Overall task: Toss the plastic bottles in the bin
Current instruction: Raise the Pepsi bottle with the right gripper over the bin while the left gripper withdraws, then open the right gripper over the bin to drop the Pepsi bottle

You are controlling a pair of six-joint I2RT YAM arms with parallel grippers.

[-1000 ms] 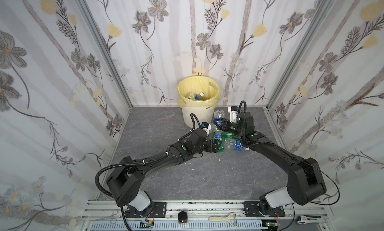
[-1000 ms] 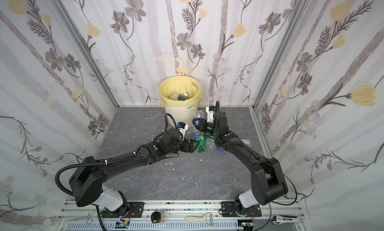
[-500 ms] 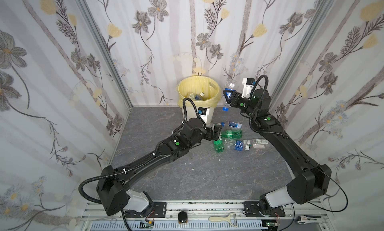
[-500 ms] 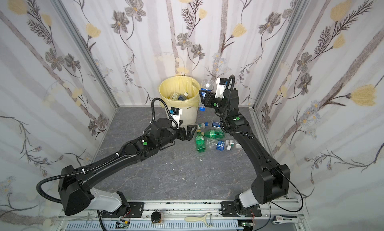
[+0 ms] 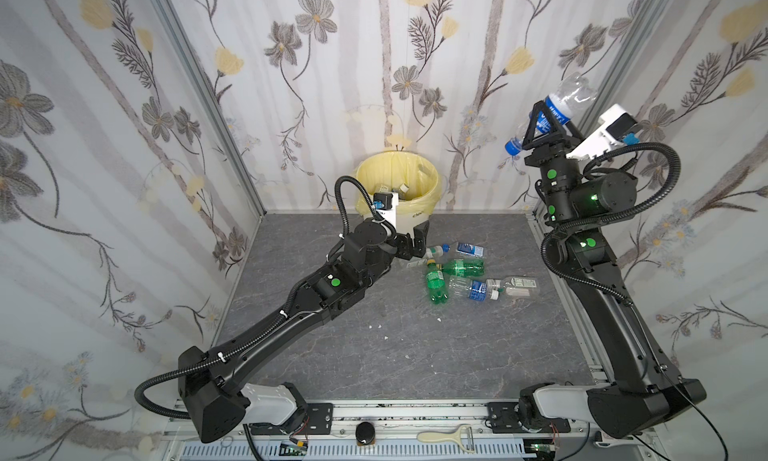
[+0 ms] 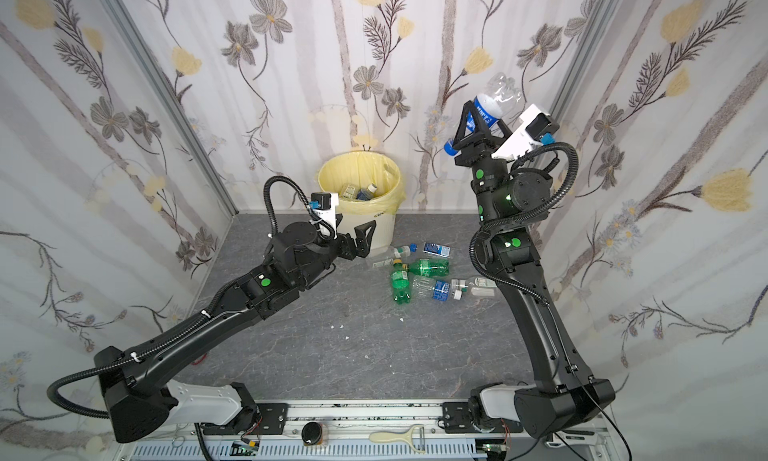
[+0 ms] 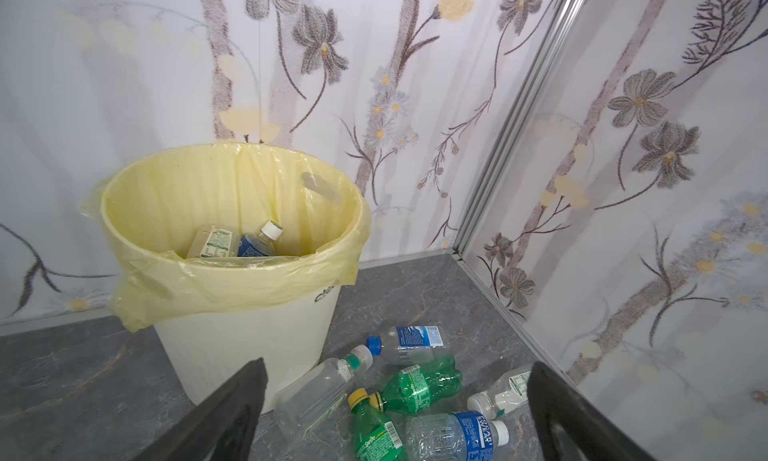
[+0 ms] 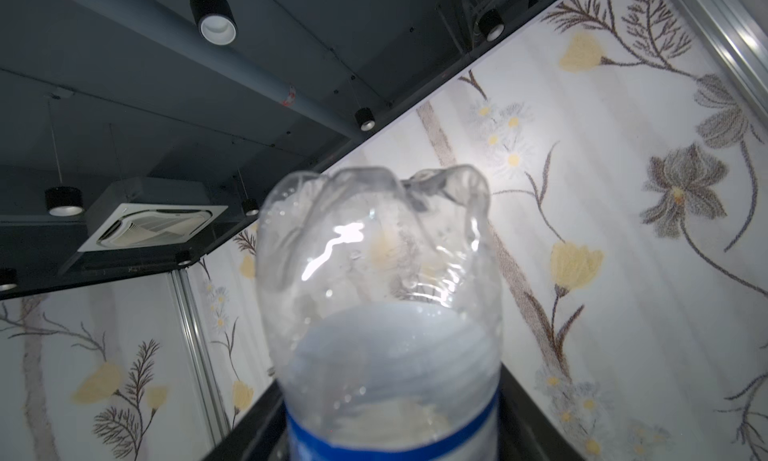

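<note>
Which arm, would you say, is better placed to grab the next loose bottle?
Left: the left pincer, open, sits low beside the loose bottles; the right pincer holds a clear bottle high.

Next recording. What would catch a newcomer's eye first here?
The right gripper, high up on the right, grips a clear bottle with its blue cap pointing down. At the back stands the bin, lined with a yellow bag, a few bottles inside. Loose bottles, two of them green, lie on the floor beside it, near the open left gripper.
</note>
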